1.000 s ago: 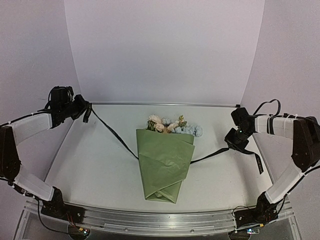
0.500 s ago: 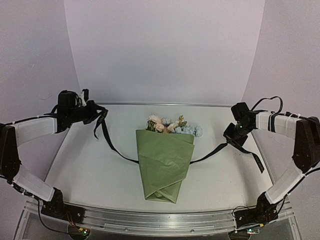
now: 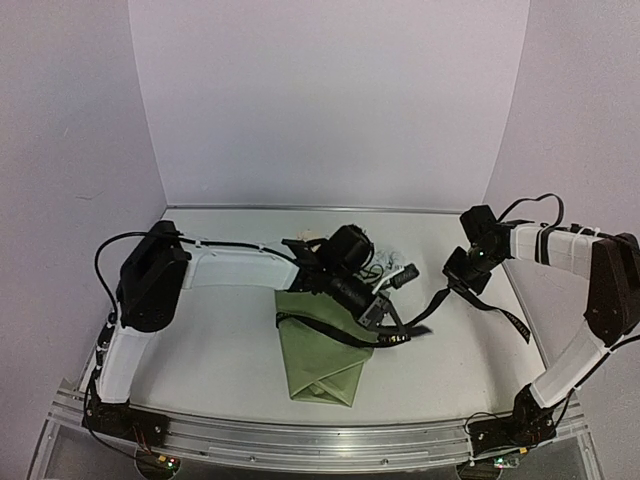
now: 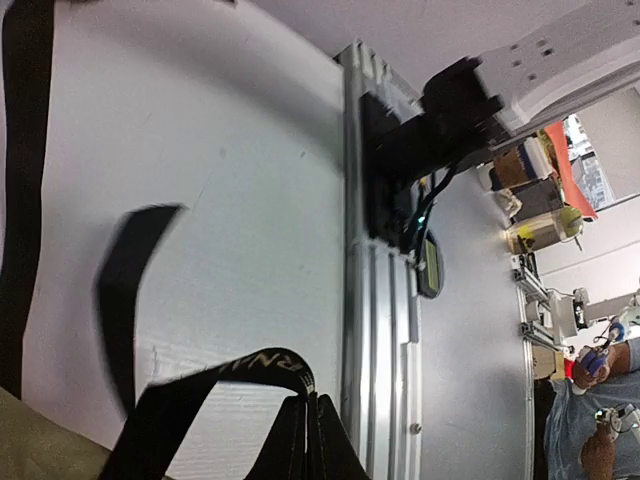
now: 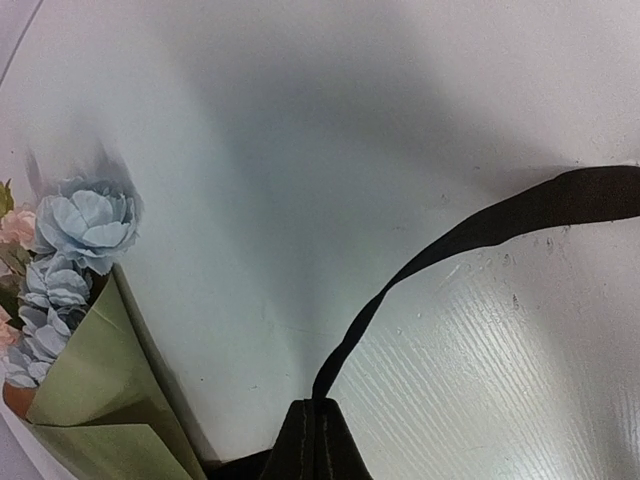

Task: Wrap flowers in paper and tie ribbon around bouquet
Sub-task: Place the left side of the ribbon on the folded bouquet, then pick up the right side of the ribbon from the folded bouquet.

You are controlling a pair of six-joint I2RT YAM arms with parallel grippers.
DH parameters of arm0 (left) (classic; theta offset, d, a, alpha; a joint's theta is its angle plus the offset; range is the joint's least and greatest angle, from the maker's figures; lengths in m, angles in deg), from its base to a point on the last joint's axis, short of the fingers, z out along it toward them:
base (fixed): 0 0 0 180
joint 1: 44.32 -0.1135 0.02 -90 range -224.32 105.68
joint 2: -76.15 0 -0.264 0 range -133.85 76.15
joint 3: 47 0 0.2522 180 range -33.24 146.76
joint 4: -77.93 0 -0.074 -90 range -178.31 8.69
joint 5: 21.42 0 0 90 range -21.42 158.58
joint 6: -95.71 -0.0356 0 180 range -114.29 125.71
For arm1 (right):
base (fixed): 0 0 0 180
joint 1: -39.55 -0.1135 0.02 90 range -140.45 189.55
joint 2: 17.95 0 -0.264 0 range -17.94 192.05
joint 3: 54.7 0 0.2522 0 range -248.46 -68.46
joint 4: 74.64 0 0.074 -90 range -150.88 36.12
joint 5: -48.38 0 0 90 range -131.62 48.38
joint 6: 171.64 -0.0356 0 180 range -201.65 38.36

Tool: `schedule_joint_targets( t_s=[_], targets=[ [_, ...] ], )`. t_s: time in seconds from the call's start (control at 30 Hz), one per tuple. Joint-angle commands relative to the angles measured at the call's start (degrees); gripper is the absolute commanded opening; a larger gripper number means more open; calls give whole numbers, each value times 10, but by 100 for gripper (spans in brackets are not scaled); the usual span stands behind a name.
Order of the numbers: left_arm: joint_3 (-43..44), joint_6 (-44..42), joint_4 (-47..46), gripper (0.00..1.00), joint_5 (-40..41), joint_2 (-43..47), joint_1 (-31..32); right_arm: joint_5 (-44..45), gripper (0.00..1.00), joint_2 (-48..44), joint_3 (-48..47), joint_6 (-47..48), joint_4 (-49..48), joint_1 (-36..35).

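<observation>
The bouquet lies mid-table, an olive-green paper cone with its point toward me. In the top view my left arm reaches over its wide end and hides the blooms. The pale blue flowers and the paper show at the left of the right wrist view. My left gripper hangs over the cone's right edge, shut on the black lettered ribbon, which runs slantwise across the cone. My right gripper is to the right of the bouquet, shut on the ribbon's other part.
A loose ribbon tail trails along the table's right side. The aluminium rail borders the near edge, with the right arm's base bolted to it. White walls close the back and both sides.
My left arm has swung from the far left across the table over the bouquet, carrying its ribbon end over the paper cone and covering the blooms. The right gripper has barely moved.
</observation>
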Motion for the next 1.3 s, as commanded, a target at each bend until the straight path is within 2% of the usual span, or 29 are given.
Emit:
schedule_joint_targets(
  t_s=[0.0, 0.17, 0.3, 0.37, 0.53, 0.6, 0.73, 0.83, 0.9, 1.03, 1.1, 1.2, 1.27],
  targets=[
    [43, -33, 60, 6, 30, -10, -22, -4, 0, 1, -18, 7, 4, -10],
    [92, -28, 66, 11, 62, -38, -22, -1, 0, 7, -31, 16, 6, -22],
    [93, -12, 29, 9, 92, -29, -23, 0, 0, 14, -53, 30, 7, -34],
    [118, -16, 33, 8, 84, -37, -23, 2, 0, 19, -68, 37, 11, -38],
    [216, -63, 121, 5, 12, -102, -18, 3, 0, 28, -94, 46, 24, -39],
    [234, -77, 139, 11, 6, -117, -14, 5, 0, 30, -98, 48, 27, -39],
    [218, -60, 115, 37, 30, -112, -14, 6, 0, 31, -105, 57, 34, -44],
    [162, -22, 38, 58, 47, -66, -22, 11, 0, 31, -114, 76, 41, -53],
    [113, 9, -24, 63, 43, -26, -35, 13, 0, 32, -119, 87, 41, -59],
    [0, 87, -146, 68, 19, 63, -79, 12, 0, 43, -144, 121, 41, -82],
    [-87, 132, -215, 68, 20, 122, -109, 11, 0, 57, -172, 142, 42, -104],
    [-226, 221, -318, 66, 48, 210, -174, -5, 0, 85, -229, 175, 45, -165],
    [-318, 258, -346, 66, 89, 269, -219, -39, 0, 104, -254, 204, 48, -222]
  ],
)
